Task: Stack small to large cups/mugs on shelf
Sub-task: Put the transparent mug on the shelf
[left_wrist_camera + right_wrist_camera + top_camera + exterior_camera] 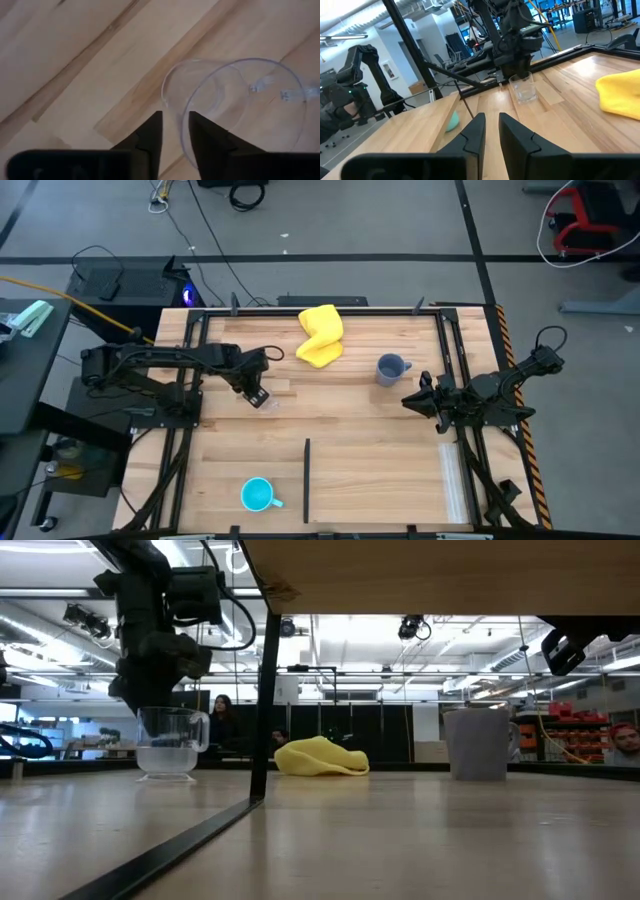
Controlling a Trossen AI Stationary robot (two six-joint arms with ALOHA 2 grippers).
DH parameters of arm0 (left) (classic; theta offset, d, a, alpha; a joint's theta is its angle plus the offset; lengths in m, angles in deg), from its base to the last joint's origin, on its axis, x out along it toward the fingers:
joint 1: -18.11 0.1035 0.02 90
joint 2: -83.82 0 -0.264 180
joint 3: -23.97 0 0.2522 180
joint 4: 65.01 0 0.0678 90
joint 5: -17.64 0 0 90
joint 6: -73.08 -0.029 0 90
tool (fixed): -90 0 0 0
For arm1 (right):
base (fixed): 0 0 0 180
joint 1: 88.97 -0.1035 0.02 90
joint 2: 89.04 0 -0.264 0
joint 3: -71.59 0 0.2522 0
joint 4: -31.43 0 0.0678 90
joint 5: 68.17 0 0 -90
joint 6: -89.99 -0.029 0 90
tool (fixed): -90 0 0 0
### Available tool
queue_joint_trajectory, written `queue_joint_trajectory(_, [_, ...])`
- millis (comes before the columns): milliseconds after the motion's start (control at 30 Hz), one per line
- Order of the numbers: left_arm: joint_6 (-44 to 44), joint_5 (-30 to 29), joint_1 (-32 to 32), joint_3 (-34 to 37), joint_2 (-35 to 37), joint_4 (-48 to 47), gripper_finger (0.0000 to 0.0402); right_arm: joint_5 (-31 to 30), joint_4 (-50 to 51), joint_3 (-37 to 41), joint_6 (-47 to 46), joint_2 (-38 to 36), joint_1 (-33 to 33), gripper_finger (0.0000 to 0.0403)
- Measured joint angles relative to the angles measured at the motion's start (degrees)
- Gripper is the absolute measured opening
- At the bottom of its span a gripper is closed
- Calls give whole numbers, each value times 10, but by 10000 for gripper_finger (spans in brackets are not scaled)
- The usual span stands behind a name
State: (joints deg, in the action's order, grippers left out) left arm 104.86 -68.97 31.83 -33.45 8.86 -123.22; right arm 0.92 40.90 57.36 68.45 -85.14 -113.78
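Note:
The small clear cup stands upright on its base at the table's left middle, also seen in the low view. My left gripper hangs over it, pointing down and open by a narrow gap. One finger is outside the cup's rim and one inside, with no touch showing. The grey-blue mug stands right of centre. The cyan mug sits near the near edge. My right gripper, slightly open, waits near the right edge beside the grey-blue mug.
A crumpled yellow cloth lies near the far edge. A thin dark upright post stands at the near middle, and a wooden board spans overhead in the low view. Dark frame rails run along the table's left and right sides.

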Motion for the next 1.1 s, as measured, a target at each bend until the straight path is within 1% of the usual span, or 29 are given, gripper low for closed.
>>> queue_joint_trajectory(167, [-39,-4,0,0,0,1,16,0,0,0,0,0,0,62])
queue_joint_trajectory(200, [-43,-4,0,0,0,3,11,0,0,0,0,0,0,62])
queue_joint_trajectory(300, [-47,-4,0,0,0,2,15,0,0,0,0,0,0,62])
queue_joint_trajectory(400, [-70,-4,0,-20,0,-13,11,0,0,0,0,0,0,62])
queue_joint_trajectory(533, [-77,-4,-10,-88,0,-46,10,0,0,0,0,0,0,62])
queue_joint_trajectory(700, [-85,-8,-45,-206,0,-97,7,0,0,0,0,0,0,62])
queue_joint_trajectory(867, [-85,-51,-99,-313,0,-125,8,0,0,0,-41,0,0,62])
queue_joint_trajectory(1000, [-81,-73,-141,-373,-7,-126,7,0,0,0,-51,0,0,62])
queue_joint_trajectory(1100, [-76,-79,-173,-416,-31,-132,7,0,0,0,-51,0,0,62])
